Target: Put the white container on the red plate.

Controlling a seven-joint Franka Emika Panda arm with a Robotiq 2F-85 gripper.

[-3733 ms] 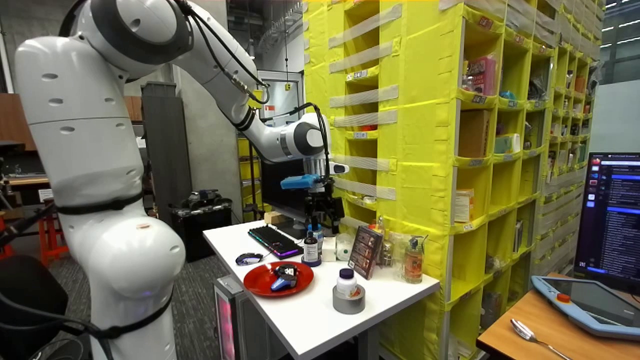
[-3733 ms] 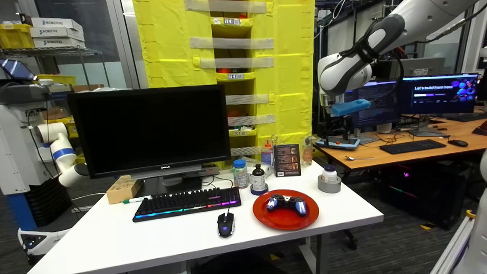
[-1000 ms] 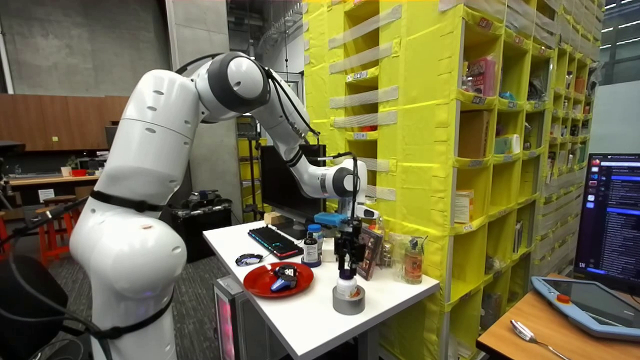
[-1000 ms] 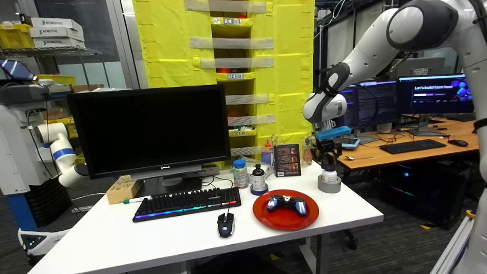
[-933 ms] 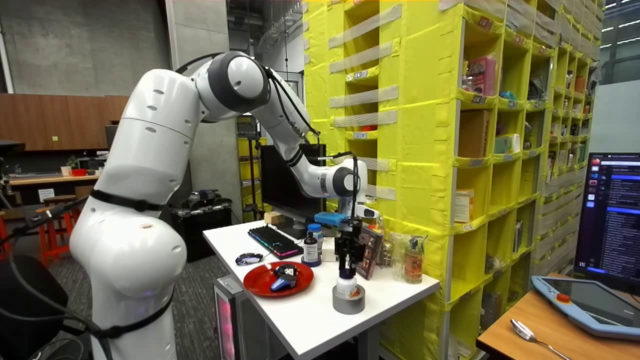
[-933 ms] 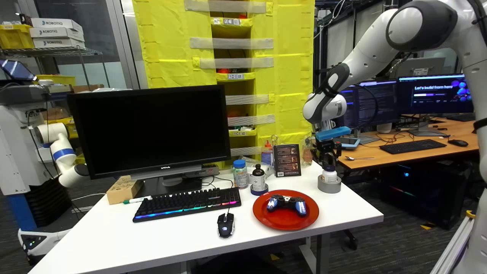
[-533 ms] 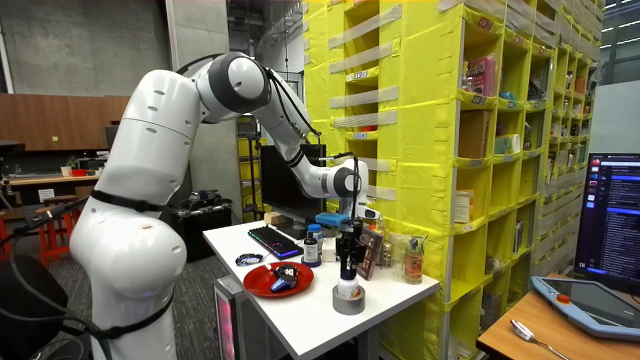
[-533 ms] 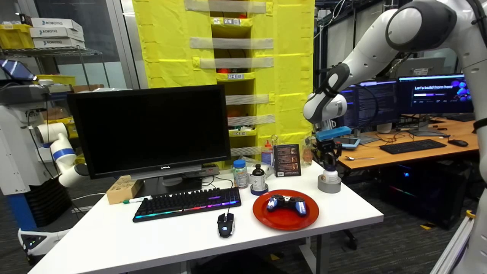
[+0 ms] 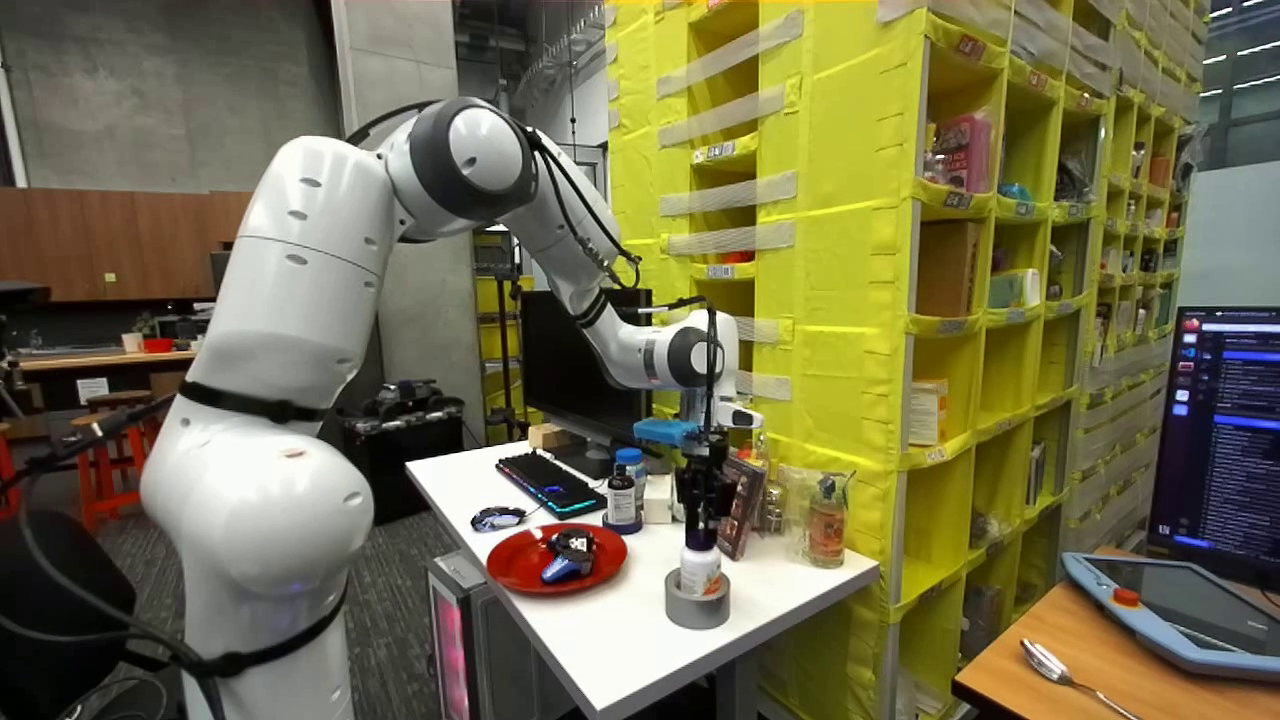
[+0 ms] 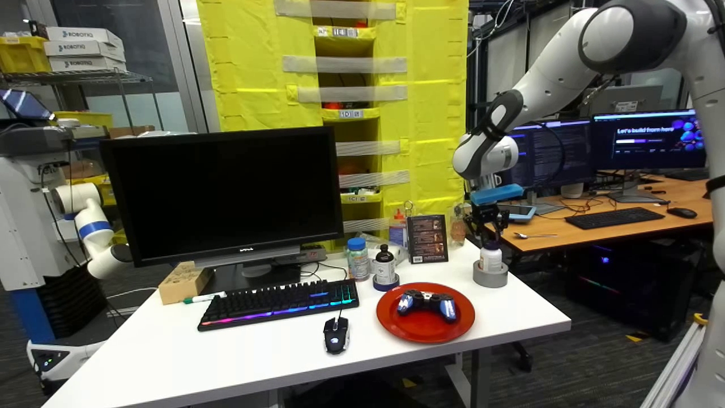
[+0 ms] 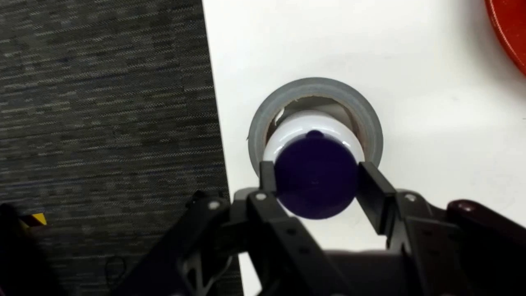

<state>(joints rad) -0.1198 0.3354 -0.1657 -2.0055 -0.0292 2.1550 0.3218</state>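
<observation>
Touching the claw [image 11: 316,176], white container [image 9: 700,572]: a small bottle with a dark purple cap [image 11: 315,199], it was upright, straight below the claw.
Claw: pointing down, it was clamped on the cap, its two fingers [image 11: 267,176] against opposite sides.
Grey tape roll [image 9: 697,610]: this lay under the claw, with the container's base inside the ring.
Red plate [image 10: 419,333]: it lay apart from the claw, to the left in both exterior views and at the upper right corner of the wrist view.
Game controller [image 10: 427,304]: it rested on the plate, left of the claw in both exterior views.
Dark case [image 9: 742,510]: in an exterior view it stood behind the claw, partly hidden by it.
Keyboard [image 10: 283,303] and mouse [image 10: 336,334]: in an exterior view both were farther left of the claw than the plate.
White table [image 10: 521,311]: its top ran beneath claw, tape roll and plate.
Yellow shelves [image 9: 850,200]: in an exterior view they rose behind the claw and to its right.
</observation>
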